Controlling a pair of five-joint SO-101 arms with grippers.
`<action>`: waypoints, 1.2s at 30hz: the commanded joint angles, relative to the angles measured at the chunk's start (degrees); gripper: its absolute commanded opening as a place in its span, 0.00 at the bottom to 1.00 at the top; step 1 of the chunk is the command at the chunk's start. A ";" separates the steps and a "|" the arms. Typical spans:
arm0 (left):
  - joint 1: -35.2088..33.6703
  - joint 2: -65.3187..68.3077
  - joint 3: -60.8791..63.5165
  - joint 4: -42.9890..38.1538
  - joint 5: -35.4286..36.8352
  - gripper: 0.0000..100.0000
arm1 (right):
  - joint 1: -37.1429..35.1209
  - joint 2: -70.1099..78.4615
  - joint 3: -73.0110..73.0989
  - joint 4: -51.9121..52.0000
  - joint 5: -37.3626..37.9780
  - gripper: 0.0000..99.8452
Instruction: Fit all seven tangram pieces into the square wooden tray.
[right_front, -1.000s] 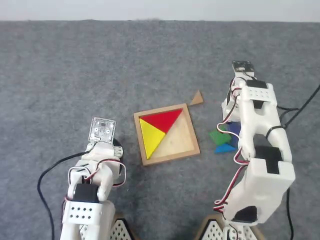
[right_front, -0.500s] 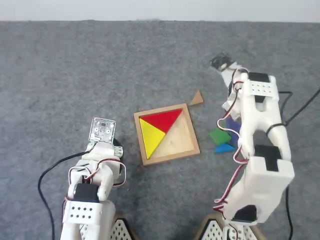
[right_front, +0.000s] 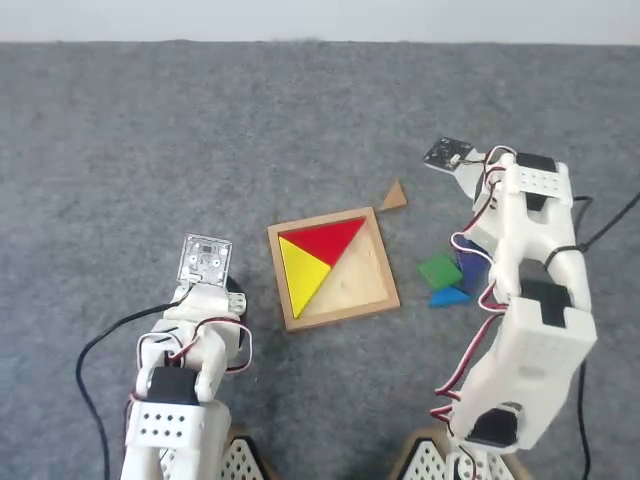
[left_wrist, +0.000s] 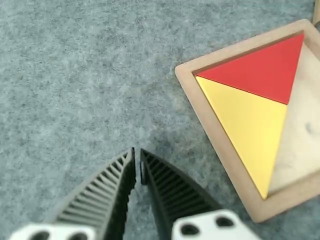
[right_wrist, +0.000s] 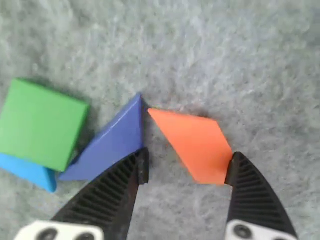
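Square wooden tray (right_front: 358, 275) sits well apart from the right jaws and just off to one side of the left jaws. Two pieces are seated in it: one red triangle (right_front: 325, 240) and one yellow triangle (right_front: 300, 275).

Five more wait out on the grey felt worktop (right_front: 150, 130): one orange parallelogram (right_wrist: 192, 144), one dark blue triangle (right_wrist: 110, 145), one green square (right_wrist: 42, 125), one light blue triangle (right_wrist: 25, 170) and one small tan wooden triangle (right_front: 393, 196). That's seven pieces, one tray.

Right gripper (right_wrist: 187, 165) has its jaws spread, straddling the orange parallelogram. Here's the worry: one jaw tip is right beside the dark blue triangle, so a squeeze could catch it and drag it along. Those slanted edges could also twist the thin, flat piece out of the pinch.

Left gripper (left_wrist: 137, 157) hangs over bare felt, jaws pressed together on nothing.
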 joint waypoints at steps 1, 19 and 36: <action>-0.26 -0.79 -0.48 0.26 0.35 0.02 | -0.04 2.51 -2.20 0.31 0.44 0.25; -0.18 -0.79 -0.48 0.26 0.35 0.02 | -9.27 3.21 -21.27 16.04 -34.99 0.12; -0.18 -0.79 -0.48 0.26 0.35 0.02 | -7.60 3.82 -22.24 21.58 -17.49 0.34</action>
